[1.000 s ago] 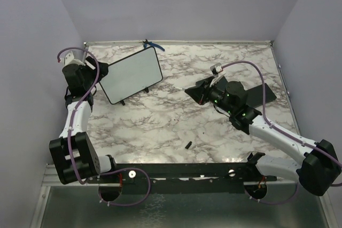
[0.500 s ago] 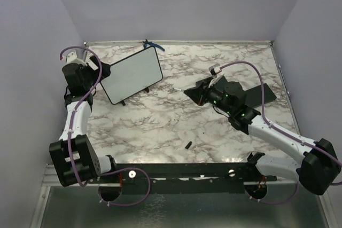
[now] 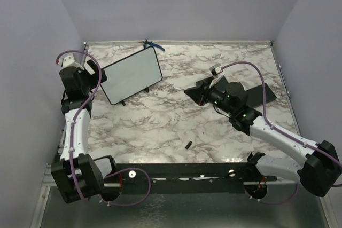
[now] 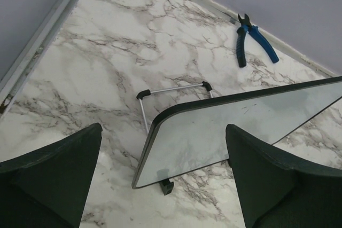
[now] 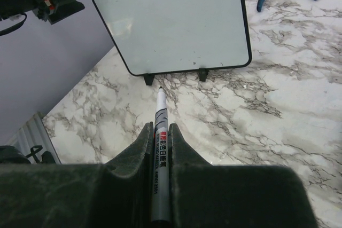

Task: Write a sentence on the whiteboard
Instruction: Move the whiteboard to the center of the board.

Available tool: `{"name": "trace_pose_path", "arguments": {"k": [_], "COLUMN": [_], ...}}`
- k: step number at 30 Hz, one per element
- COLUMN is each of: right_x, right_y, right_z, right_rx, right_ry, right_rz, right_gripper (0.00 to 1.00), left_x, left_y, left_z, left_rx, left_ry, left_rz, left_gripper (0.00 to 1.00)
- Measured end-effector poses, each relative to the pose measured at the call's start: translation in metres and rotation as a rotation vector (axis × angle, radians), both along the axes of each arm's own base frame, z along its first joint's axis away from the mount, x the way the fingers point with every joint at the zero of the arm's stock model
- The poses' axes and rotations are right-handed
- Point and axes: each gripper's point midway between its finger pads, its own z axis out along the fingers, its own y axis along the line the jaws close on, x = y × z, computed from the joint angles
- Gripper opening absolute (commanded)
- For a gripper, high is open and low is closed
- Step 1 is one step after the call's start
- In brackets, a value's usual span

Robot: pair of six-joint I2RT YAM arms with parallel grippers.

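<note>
Pre-writing stage: the small black-framed white whiteboard (image 3: pixel 131 75) stands blank, propped at far left. The left gripper (image 4: pixel 163 129) gapes empty beside it. The right gripper (image 5: pixel 158 132) clamps a slim white marker pen (image 5: pixel 159 111), which must next reach the board.

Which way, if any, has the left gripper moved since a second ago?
Yes: left gripper backed leftward, away from the small black-framed white whiteboard.

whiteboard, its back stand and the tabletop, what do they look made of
Whiteboard: glossy white face, likely coated steel or melamine, since it carries a soft sheen; its thin black rim looks plastic. Stand: bare silvery wire, probably metal, with black caps. Tabletop: marble-patterned, grey veins on white; whether stone or laminate cannot be told.
</note>
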Motion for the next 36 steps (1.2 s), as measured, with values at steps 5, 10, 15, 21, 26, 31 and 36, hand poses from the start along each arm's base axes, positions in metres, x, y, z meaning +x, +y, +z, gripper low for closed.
{"name": "trace_pose_path", "arguments": {"k": [5, 10, 15, 21, 26, 31, 36], "right_x": [-0.002, -0.002, 0.0, -0.003, -0.007, -0.007, -0.006], "right_y": [-0.004, -0.013, -0.024, -0.042, -0.054, -0.059, -0.061], "right_z": [0.01, 0.017, 0.016, 0.02, 0.027, 0.028, 0.027], "right_rx": [0.014, 0.019, 0.015, 0.026, 0.035, 0.031, 0.022], "right_ry": [-0.022, -0.032, -0.012, -0.005, -0.019, -0.023, -0.024], "right_rz": [-0.008, -0.049, -0.11, -0.182, -0.222, -0.242, -0.251], "right_gripper": [0.0, 0.0, 0.0, 0.0, 0.0, 0.0, 0.0], "left_x": [-0.018, -0.028, -0.042, -0.052, -0.055, -0.055, -0.049], "left_y": [-0.002, -0.051, -0.113, -0.143, -0.135, -0.124, -0.118], "left_z": [0.012, 0.023, 0.018, -0.039, -0.098, -0.134, -0.15], "left_rx": [0.069, 0.129, 0.104, 0.076, 0.083, 0.107, 0.111], "left_ry": [0.023, 0.042, 0.055, 0.175, 0.298, 0.359, 0.358], "left_rz": [0.051, -0.009, -0.101, -0.104, -0.019, 0.066, 0.12], "left_gripper": [0.93, 0.9, 0.88, 0.8, 0.71, 0.61, 0.57]}}
